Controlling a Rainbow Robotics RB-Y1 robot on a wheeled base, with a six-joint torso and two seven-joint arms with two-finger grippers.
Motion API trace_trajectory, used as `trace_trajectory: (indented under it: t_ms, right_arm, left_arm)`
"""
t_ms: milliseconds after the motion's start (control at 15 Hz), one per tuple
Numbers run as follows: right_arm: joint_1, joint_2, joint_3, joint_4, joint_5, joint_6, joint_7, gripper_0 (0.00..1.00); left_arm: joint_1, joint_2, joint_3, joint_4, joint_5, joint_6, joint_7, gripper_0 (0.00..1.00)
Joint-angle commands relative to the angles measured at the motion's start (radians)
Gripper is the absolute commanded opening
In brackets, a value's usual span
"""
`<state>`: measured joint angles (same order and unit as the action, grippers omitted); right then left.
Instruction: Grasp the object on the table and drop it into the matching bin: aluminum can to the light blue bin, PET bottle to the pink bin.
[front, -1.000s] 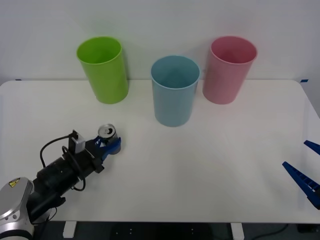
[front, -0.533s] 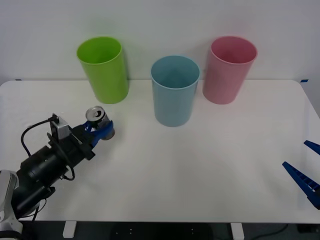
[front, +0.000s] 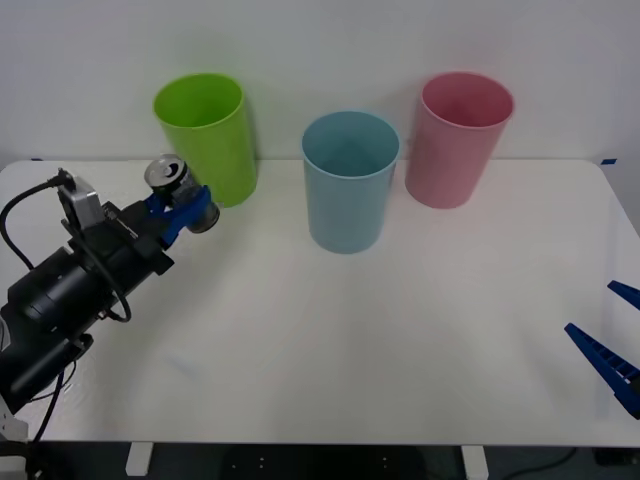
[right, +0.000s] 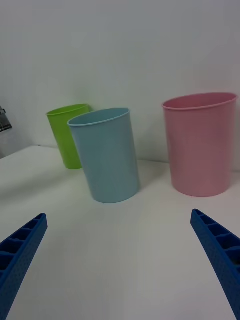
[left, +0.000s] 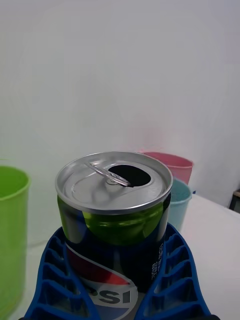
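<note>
Three bins line the table's (front: 400, 330) far edge from my front camera; my left gripper (front: 178, 208) pinches the aluminum can (front: 178, 190), lifted beside the lime green bin (front: 205, 140). Right gripper (front: 608, 350) is spread near the right edge. Left wrist: blue fingers (left: 50, 270) clasp the opened can. Right wrist: light blue bin (right: 106, 155) between green and pink bin (right: 201, 142).

one can (front: 176, 190), three bins (front: 349, 180), two hands (front: 172, 212)

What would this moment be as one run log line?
left gripper: shut on aluminum can, lifted | light blue bin: target | right gripper: open, parked
</note>
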<state>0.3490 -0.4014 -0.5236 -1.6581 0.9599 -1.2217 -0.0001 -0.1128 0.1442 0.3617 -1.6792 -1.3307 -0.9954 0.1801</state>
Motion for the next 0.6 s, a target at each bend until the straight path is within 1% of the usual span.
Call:
trace_trajectory:
  t_ms: [67, 133, 400, 600]
  right_arm:
    - [0.000, 0.000, 0.000, 0.000, 0.000, 0.000, 0.000, 1.00]
    - [0.000, 0.000, 0.000, 0.000, 0.000, 0.000, 0.000, 1.00]
    - [0.000, 0.000, 0.000, 0.000, 0.000, 0.000, 0.000, 1.00]
    - [0.000, 0.000, 0.000, 0.000, 0.000, 0.000, 0.000, 1.00]
  left_arm:
    - [-0.045, 0.000, -0.006, -0.034, -0.038, 0.027, 0.085, 0.01]
    - [-0.070, 0.000, -0.006, -0.039, -0.065, 0.035, 0.116, 0.01]
    - [-0.149, 0.000, -0.029, -0.037, -0.148, 0.066, 0.154, 0.02]
    - [-0.214, -0.015, -0.047, -0.033, -0.245, 0.078, 0.240, 0.02]
